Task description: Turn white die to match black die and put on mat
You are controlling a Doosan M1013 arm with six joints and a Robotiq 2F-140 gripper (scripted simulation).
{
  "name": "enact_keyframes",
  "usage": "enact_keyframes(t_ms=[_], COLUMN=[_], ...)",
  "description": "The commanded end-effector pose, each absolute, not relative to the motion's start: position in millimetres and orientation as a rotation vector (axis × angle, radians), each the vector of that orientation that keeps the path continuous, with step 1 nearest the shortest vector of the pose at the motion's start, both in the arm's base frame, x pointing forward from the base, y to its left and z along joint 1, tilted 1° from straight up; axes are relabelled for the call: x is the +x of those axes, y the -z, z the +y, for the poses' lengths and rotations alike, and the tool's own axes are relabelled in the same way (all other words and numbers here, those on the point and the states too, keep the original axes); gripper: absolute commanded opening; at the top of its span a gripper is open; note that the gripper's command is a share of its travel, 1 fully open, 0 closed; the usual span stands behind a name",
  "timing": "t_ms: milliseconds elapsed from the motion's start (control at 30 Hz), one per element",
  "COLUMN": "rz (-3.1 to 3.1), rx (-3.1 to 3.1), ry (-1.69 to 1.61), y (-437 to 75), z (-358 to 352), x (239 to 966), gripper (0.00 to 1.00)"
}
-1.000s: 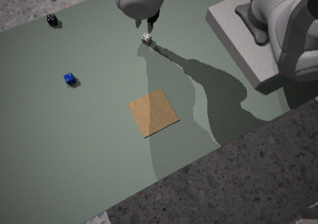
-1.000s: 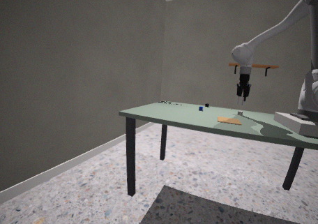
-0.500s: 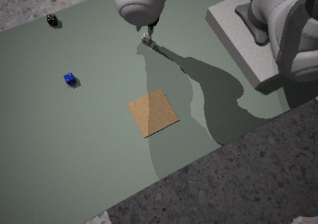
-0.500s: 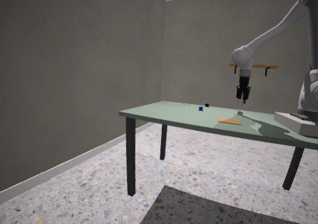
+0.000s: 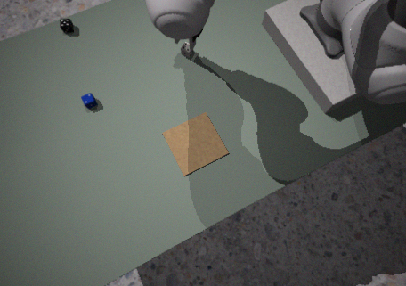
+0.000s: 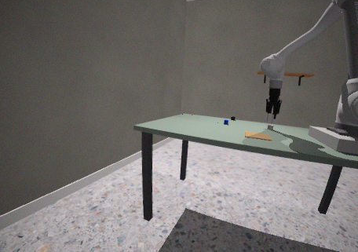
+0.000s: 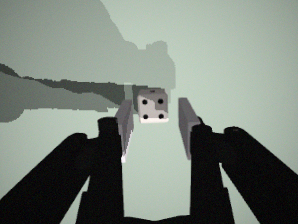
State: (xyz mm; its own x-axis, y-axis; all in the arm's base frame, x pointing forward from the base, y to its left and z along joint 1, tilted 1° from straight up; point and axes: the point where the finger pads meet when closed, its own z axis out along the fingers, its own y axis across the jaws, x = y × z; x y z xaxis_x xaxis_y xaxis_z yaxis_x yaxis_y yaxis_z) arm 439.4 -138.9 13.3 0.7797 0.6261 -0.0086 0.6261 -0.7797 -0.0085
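Observation:
The white die (image 5: 187,48) sits flat on the green table, behind the tan mat (image 5: 196,143) and off it. In the wrist view the white die (image 7: 152,108) shows four dots on top. My gripper (image 7: 155,112) hangs a little above it, with its fingers partly open and a gap on each side of the die. It holds nothing. In the side view the gripper (image 6: 273,111) is above the white die (image 6: 270,127). The black die (image 5: 67,24) sits near the far edge of the table; its top number is too small to read.
A blue die (image 5: 89,100) sits on the table left of the mat. The robot's grey base plate (image 5: 307,48) stands at the right end of the table. The arm's shadow falls across the mat and the table's right half.

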Motion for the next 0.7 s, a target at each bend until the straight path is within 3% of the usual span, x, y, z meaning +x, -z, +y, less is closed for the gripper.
enact_keyframes(t_ms=[0,667], rz=[-1.046,-1.046], rx=[-2.958,-2.958], ry=[-0.025,-0.025], y=[-6.6,-4.8], z=[-138.0,-138.0], x=[436.5,436.5], gripper=[0.35,0.35])
